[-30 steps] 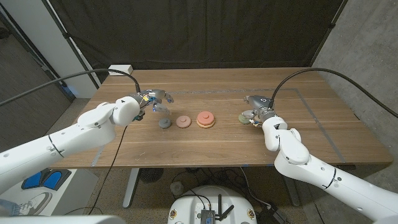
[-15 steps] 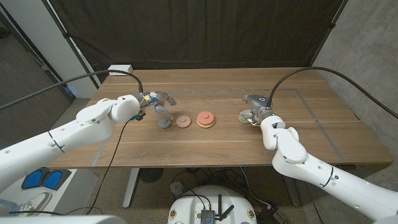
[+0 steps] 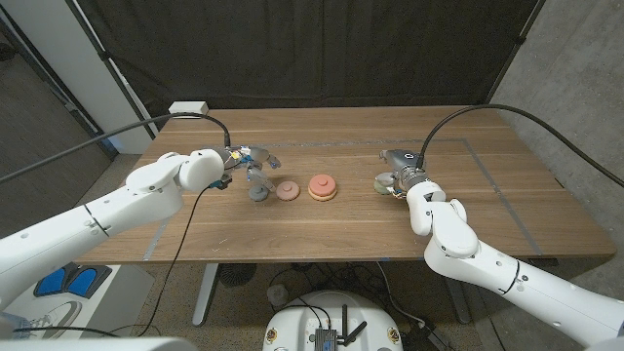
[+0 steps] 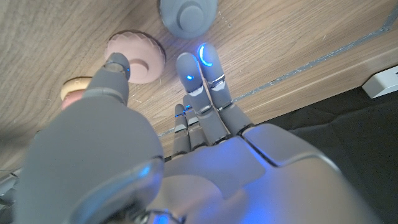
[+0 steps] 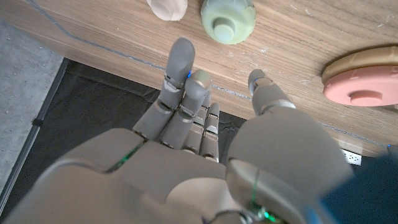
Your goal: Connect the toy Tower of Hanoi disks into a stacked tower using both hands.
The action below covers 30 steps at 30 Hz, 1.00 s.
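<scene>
Disks lie apart along the wooden table (image 3: 322,219): a grey disk (image 3: 258,192), a pink disk (image 3: 287,190), a salmon disk on a tan one (image 3: 322,187), and a pale green disk (image 3: 384,183). The left hand (image 3: 250,162) has moved nearer the grey disk, fingers apart, holding nothing. The right hand (image 3: 402,171) stays beside the green disk, fingers apart, empty.

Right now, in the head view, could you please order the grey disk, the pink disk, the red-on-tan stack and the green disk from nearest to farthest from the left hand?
1. Grey disk: right at the left hand, under its fingertips.
2. Pink disk: just beyond the grey one, towards the table's middle.
3. Red-on-tan stack: at the middle.
4. Green disk: far side, by the right hand.
</scene>
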Tool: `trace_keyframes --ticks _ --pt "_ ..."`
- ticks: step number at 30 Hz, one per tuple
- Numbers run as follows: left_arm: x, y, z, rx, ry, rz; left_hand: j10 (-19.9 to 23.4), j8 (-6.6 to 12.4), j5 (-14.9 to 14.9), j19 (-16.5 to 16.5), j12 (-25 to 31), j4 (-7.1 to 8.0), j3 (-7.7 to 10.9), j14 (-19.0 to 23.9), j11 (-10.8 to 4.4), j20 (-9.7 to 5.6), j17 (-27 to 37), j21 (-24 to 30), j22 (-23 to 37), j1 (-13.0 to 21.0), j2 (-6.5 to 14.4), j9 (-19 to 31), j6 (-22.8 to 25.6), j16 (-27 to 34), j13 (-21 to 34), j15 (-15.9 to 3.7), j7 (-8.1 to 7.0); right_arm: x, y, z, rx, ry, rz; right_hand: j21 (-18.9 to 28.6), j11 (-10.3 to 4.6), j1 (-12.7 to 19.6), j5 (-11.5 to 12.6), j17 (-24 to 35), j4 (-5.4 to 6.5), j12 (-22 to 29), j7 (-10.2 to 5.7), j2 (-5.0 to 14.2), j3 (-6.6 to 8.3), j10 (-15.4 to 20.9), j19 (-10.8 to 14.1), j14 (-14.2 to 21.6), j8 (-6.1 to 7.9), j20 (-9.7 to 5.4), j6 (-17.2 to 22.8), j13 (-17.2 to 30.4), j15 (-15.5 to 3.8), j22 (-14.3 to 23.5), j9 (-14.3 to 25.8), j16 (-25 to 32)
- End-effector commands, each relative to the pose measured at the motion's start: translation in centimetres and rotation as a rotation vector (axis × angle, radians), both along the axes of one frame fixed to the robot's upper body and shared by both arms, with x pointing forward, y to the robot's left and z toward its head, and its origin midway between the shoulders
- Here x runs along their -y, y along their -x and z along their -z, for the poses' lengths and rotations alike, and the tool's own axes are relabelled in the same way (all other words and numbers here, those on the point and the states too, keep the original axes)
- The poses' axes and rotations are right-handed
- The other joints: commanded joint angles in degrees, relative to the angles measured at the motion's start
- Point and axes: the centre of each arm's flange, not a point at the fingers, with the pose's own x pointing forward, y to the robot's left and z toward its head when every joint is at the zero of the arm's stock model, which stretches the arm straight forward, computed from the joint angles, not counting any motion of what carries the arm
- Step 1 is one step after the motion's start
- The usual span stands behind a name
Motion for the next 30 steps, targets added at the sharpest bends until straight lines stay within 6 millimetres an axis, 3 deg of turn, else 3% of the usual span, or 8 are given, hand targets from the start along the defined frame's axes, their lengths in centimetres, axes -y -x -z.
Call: trace_keyframes --ticks 1,30 --pt "1.0 -0.7 0.4 0.009 -0.043 0.045 -0.41 0.37 -0.14 -0.19 0.20 -0.08 -0.07 -0.27 -0.06 -7.97 0.10 -0.15 0.02 -0.33 -0.28 0.01 -0.12 0.28 0.00 -4.49 -0.08 -0.2 0.3 0.0 -0.002 0.004 0.006 -0.13 0.06 -0.33 0.44 0.17 0.41 -0.09 0.17 -0.18 0.23 0.28 -0.11 -0.13 -0.06 -2.69 -0.18 0.24 -0.98 0.08 0.13 -0.30" --pt "3.5 -2.4 3.0 0.027 -0.119 0.063 -1.08 0.77 -0.71 -0.75 0.67 -0.30 -0.37 -1.16 -0.25 -7.20 -0.29 -0.23 0.00 0.11 -0.32 -0.16 -0.95 0.33 -0.44 -4.43 -0.33 -0.1 0.2 -0.2 -0.018 0.006 0.023 -0.38 -0.05 -0.75 0.61 0.04 0.43 -0.20 0.22 0.08 0.28 0.42 -0.38 -0.41 -0.17 -2.68 0.05 0.41 -0.98 -0.12 0.04 -0.89"
